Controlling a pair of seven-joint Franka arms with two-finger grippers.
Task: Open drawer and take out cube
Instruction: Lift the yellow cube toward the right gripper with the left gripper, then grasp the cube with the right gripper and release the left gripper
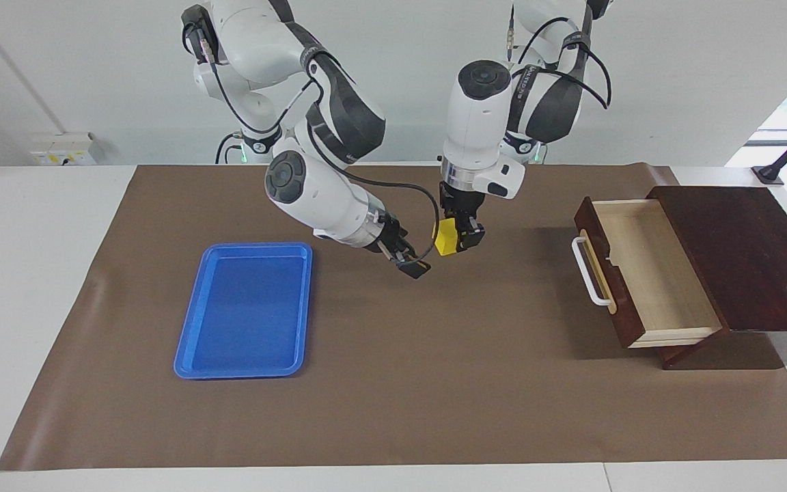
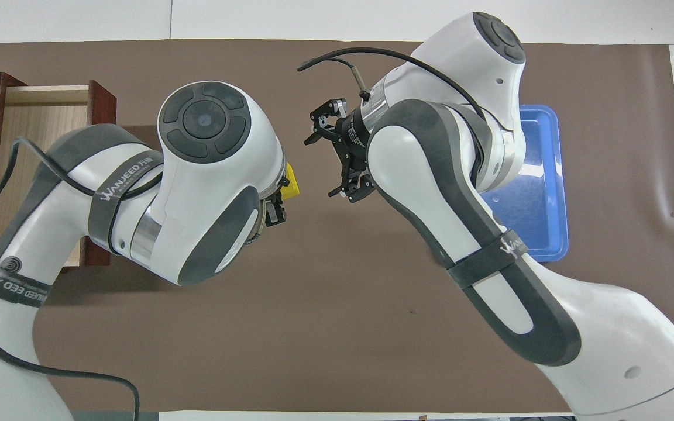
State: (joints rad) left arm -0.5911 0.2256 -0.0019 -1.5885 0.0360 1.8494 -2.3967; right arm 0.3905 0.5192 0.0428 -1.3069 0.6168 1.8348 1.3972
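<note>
My left gripper [image 1: 460,240] holds the small yellow cube [image 1: 445,240] up over the brown mat. The dark wooden drawer [image 1: 643,273] stands pulled open, pale inside, white bar handle [image 1: 589,271] facing out, at my left arm's end.

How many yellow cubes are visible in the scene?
1. The cube is held in the left gripper, in the air above the brown mat. The open drawer shows none.

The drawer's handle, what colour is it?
White; the drawer handle shows best in the facing view.
</note>
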